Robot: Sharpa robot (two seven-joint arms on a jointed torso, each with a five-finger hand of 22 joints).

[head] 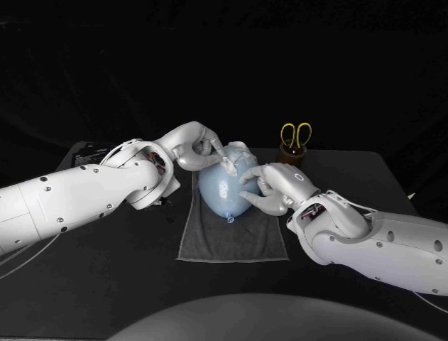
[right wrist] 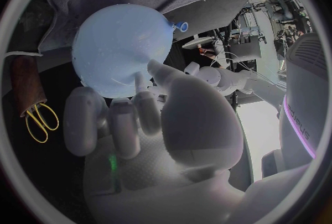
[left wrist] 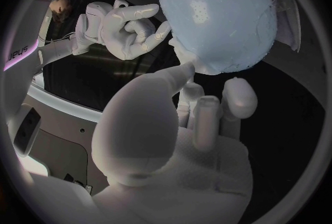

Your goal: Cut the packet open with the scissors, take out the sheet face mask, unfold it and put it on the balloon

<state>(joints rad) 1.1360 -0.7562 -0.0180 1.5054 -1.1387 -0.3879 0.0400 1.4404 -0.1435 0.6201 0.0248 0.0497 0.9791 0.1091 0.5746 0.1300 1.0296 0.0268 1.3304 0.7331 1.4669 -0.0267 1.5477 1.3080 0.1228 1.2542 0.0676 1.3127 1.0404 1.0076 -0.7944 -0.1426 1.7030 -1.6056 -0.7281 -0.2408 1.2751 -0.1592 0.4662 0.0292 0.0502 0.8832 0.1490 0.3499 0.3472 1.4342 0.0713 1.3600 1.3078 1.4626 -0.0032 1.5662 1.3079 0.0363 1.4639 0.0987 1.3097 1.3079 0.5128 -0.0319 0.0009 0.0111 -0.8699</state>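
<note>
balloon (head: 227, 190) sat on the towel (head: 234, 240) on the table (head: 121, 249), mask (head: 240, 152) seemingly draped over it, right hand against it, left hand maybe pinching the mask (couldn't tell), so one uneven push could've rolled it off.

The left hand (head: 198, 145) and right hand (head: 270, 186) face each other closely, the right thumb and index finger extended and slightly apart.

Pale-blue balloon (head: 224, 192) on grey towel (head: 234, 245), knot twd robot; yellow-handled scissors (head: 295, 133) upright in brown holder (head: 293, 155).
</note>
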